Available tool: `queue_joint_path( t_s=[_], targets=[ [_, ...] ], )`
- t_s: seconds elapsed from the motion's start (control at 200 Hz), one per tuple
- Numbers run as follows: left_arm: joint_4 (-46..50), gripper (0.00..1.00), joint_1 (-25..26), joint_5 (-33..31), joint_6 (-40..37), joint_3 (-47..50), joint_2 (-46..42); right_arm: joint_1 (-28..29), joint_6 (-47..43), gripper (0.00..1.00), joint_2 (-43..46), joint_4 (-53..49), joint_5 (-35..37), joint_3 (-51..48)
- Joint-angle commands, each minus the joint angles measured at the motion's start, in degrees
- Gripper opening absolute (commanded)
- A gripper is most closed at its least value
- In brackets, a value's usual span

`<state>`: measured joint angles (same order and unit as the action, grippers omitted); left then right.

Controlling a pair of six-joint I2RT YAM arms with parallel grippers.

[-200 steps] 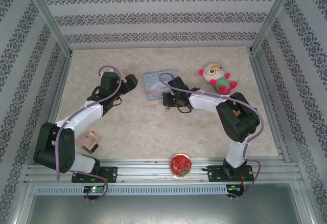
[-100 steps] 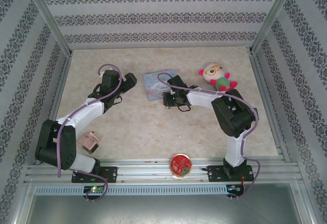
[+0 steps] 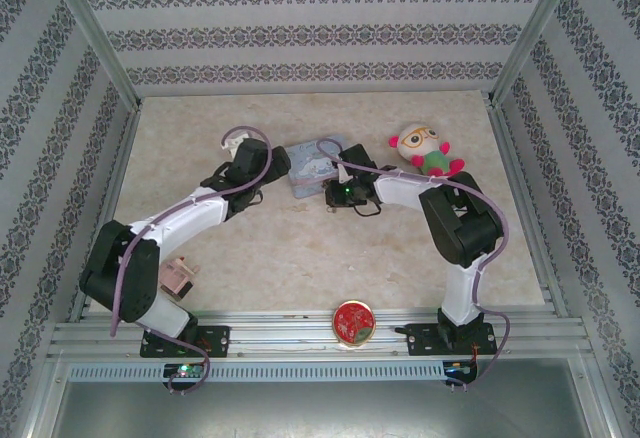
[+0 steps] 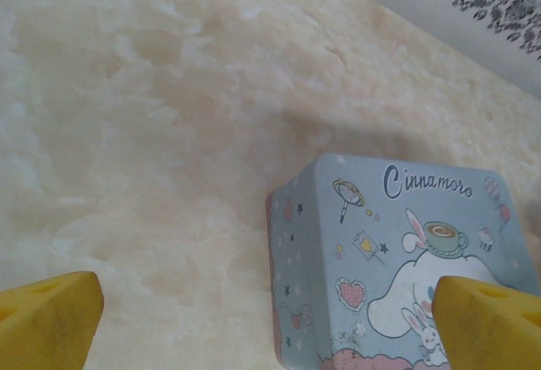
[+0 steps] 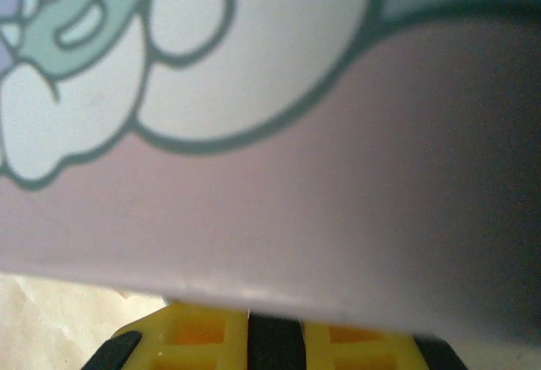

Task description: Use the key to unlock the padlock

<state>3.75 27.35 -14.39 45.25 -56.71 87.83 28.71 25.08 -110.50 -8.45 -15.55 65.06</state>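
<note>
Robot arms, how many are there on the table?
2. The left arm stretches from the near-left corner toward the blue tin; the right arm bends in from the near right to the tin's near edge. None seems hidden.

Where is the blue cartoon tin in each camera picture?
Top external: tin just above centre.
Left wrist: tin at lower right.
Right wrist: tin close up, across the upper part.
Shared landmark: the beige marbled table beneath it.

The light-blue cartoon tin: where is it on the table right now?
In the top view the tin lies at the far middle of the table, left of the plush toy.
</note>
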Motion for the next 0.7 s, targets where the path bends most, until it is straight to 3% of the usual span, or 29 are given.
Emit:
queue_joint_path(
  t_s=[0.0,0.075,0.475,0.7],
  targets=[
    [2.9,0.99,2.6,-4.9,0.0,-2.5,1.7,-0.7,-1.2,0.04,2.0,-2.3,-1.7,-3.6],
    [3.9,0.99,4.2,-5.2,0.0,-3.8,3.6,-0.8,-1.1,0.0,3.3,-2.2,-1.9,-5.6],
    [6.0,0.99,11.3,-6.4,2.5,-8.6,10.4,-1.3,0.6,0.0,12.3,-3.3,-5.1,-16.5],
    [8.4,0.99,12.5,-3.8,5.9,-9.1,13.4,-3.5,2.9,0.0,13.9,-3.3,-6.8,-18.9]
  ],
)
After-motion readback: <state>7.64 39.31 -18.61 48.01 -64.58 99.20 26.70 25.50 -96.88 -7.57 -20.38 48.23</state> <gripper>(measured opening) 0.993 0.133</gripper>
